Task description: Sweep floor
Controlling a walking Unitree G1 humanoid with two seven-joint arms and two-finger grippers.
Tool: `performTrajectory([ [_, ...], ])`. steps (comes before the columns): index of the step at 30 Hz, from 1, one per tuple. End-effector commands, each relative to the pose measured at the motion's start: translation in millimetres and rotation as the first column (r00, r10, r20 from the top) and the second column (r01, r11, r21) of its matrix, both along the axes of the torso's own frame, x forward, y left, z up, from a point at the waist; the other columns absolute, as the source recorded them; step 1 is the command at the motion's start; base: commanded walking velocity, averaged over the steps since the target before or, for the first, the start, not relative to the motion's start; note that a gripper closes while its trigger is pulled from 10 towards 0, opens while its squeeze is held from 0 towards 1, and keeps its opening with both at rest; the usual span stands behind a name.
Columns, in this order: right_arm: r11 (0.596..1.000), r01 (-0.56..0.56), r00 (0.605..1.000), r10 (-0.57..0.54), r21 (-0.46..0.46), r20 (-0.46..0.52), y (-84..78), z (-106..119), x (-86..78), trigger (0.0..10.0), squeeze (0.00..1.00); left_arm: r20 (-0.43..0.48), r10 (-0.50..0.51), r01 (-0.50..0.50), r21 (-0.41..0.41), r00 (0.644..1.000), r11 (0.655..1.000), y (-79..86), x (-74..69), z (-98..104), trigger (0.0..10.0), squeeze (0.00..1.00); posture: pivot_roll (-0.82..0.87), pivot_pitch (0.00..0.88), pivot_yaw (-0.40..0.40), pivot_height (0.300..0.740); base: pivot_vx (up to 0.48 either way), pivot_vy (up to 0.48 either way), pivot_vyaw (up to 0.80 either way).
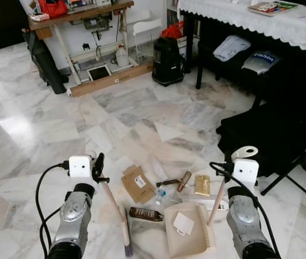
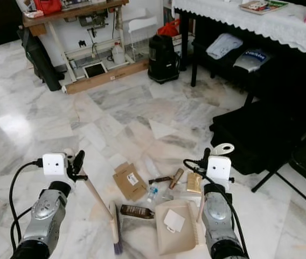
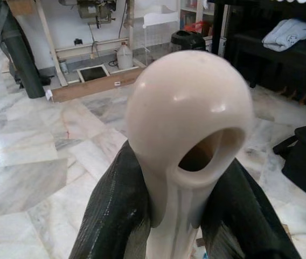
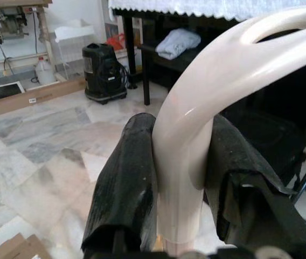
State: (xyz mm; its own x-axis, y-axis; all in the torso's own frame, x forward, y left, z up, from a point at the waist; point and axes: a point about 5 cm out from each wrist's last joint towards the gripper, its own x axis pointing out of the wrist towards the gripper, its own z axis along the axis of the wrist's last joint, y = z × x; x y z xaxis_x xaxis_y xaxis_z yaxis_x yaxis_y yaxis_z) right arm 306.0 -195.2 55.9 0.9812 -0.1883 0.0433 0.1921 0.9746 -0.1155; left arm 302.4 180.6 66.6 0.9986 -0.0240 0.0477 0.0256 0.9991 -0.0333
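left gripper (image 1: 96, 168) fingers clamp brush (image 1: 125, 234) handle | right gripper (image 4: 177, 178) fingers clamp dustpan (image 1: 188, 229) handle | white scrap (image 1: 183, 223), perhaps paper, in pan

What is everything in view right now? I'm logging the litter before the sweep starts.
brush: 1, cream handle, floor, in left gripper
dustpan: 1, beige, floor, handle in right gripper
white card: 1, in dustpan
cardboard: 1, brown, floor ahead
small bottle: 1, clear, right of cardboard
brown tube: 1, beside gold packet
gold packet: 1, floor
dark packet: 1, left of dustpan
black canister: 1, by table
folding chair: 1, black, right
left gripper: shut on brush
right gripper: shut on dustpan
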Motion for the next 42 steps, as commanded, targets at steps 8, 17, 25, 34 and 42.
performTrajectory([
  [8, 1.000, -0.022, 0.999, 0.022, -0.010, 0.027, -1.7, 13, 10.8, 10.0, 0.00, 0.054, 0.030, -0.029, -0.012, 0.998, 0.999, -0.9, 6.1, 8, 10.0, 0.00, -0.12, 0.000, 0.037, 0.740, 0.000, 0.000, 0.00],
  [17, 1.000, -0.028, 0.999, 0.028, -0.002, 0.026, 4.4, 10, 9.8, 10.0, 0.00, 0.058, 0.019, -0.019, 0.001, 0.998, 1.000, 2.6, 4.6, 8, 10.0, 0.00, -0.12, 0.000, 0.058, 0.740, -0.120, 0.000, 0.00],
  [25, 1.000, -0.021, 1.000, 0.021, 0.007, 0.019, 5.2, 6, 7.1, 10.0, 0.00, 0.058, 0.002, -0.002, 0.010, 0.998, 1.000, 2.5, 5.3, 9, 10.0, 0.00, -0.12, 0.000, 0.081, 0.740, -0.310, 0.000, 0.00],
  [34, 1.000, -0.016, 1.000, 0.016, 0.012, 0.015, 6.5, 3, 4.6, 10.0, 0.00, 0.058, -0.014, 0.013, 0.020, 0.998, 1.000, 2.8, 3.7, 8, 10.0, 0.00, -0.11, 0.000, 0.087, 0.740, -0.348, 0.000, 0.00],
  [42, 1.000, -0.010, 1.000, 0.010, 0.013, 0.015, 6.0, 3, 4.6, 10.0, 0.00, 0.058, -0.017, 0.016, 0.023, 0.998, 1.000, 3.0, 3.6, 9, 10.0, 0.00, -0.11, 0.000, 0.087, 0.740, -0.350, 0.000, 0.00],
])
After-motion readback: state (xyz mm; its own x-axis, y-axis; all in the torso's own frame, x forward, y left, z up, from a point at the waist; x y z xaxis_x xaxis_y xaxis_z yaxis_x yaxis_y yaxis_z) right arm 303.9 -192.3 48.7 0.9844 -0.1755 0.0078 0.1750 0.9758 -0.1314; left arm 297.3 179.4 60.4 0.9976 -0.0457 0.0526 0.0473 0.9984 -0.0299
